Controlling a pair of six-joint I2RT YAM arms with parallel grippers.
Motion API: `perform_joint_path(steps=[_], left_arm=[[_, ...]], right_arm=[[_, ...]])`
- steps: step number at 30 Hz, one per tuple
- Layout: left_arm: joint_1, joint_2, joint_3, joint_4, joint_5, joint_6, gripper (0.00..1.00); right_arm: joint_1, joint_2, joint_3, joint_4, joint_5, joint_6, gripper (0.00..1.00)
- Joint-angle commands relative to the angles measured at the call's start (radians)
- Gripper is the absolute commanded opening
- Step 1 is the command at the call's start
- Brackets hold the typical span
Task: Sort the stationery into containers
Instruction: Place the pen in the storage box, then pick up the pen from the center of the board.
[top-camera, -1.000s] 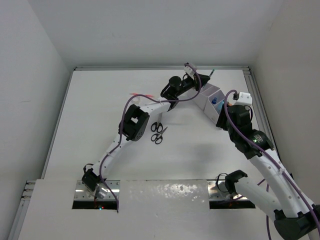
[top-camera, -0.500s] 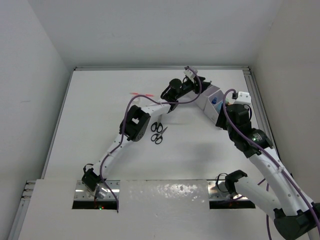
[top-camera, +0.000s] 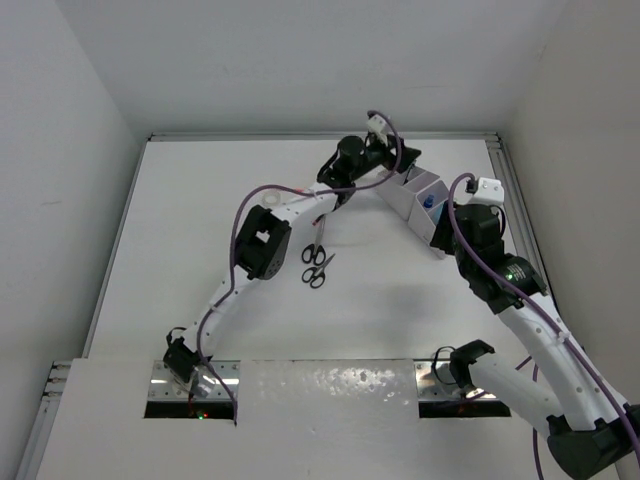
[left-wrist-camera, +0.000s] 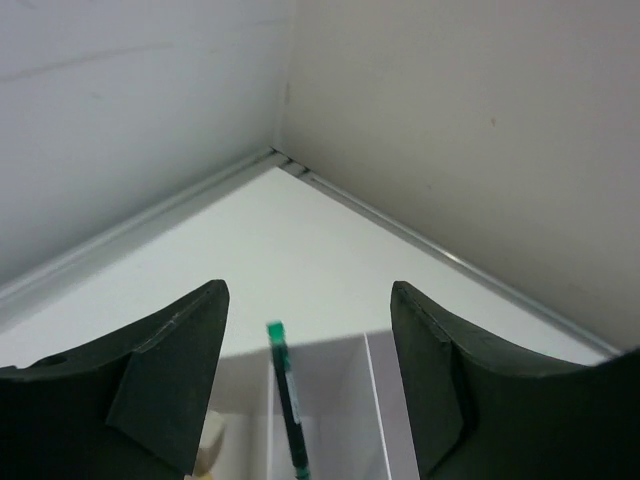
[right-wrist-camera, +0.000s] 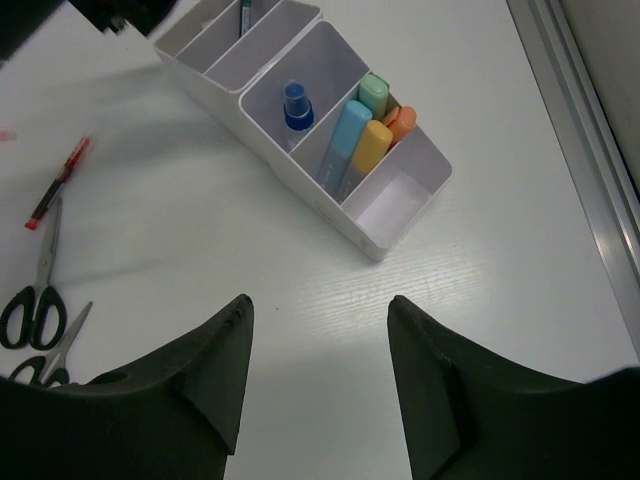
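Observation:
My left gripper (left-wrist-camera: 308, 290) stands open over the far end of the white organiser (left-wrist-camera: 366, 400), its fingers clear of everything. Below and between the jaws, a dark pen with a green cap (left-wrist-camera: 285, 400) stands loose in a compartment, beside a beige eraser (left-wrist-camera: 210, 445). In the top view this gripper (top-camera: 403, 160) hovers at the organiser (top-camera: 418, 185). My right gripper (right-wrist-camera: 320, 300) is open and empty above bare table, just in front of the organiser (right-wrist-camera: 400, 215). That holds a blue-capped bottle (right-wrist-camera: 295, 105) and pastel highlighters (right-wrist-camera: 345, 140).
Two black-handled scissors (right-wrist-camera: 35, 315) lie left of the right gripper, also visible mid-table from above (top-camera: 317, 266). A red pen (right-wrist-camera: 60, 180) lies beyond them. The table's raised metal edge (right-wrist-camera: 585, 180) runs close on the right. Walls enclose the table's far corner (left-wrist-camera: 285, 160).
The left gripper has opened and let go of the green-capped pen, which now stands in the organiser. Its wrist rose slightly. The right arm has barely moved.

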Motion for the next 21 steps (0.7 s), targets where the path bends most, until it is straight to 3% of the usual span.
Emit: perform_joint_path(steps=[1, 6, 11, 15, 21], left_arm=[[0.065, -0.178, 0.111, -0.193, -0.116, -0.021, 0.64], [0.173, -0.290, 0.102, -0.603, -0.264, -0.023, 0.58], [0.316, -0.474, -0.120, -0.861, -0.408, -0.061, 0.54], [0.384, -0.584, -0.379, -1.003, -0.524, -0.124, 0.53], [0.430, -0.640, -0.656, -1.043, -0.542, -0.194, 0.54]], right_arm=[[0.000, -0.003, 0.025, 0.063, -0.021, 0.023, 0.55], [0.001, 0.015, 0.007, 0.131, -0.066, 0.034, 0.54], [0.006, 0.044, -0.011, 0.184, -0.101, 0.041, 0.54], [0.010, 0.066, -0.013, 0.204, -0.118, 0.048, 0.54], [0.021, 0.075, -0.021, 0.215, -0.135, 0.071, 0.54]])
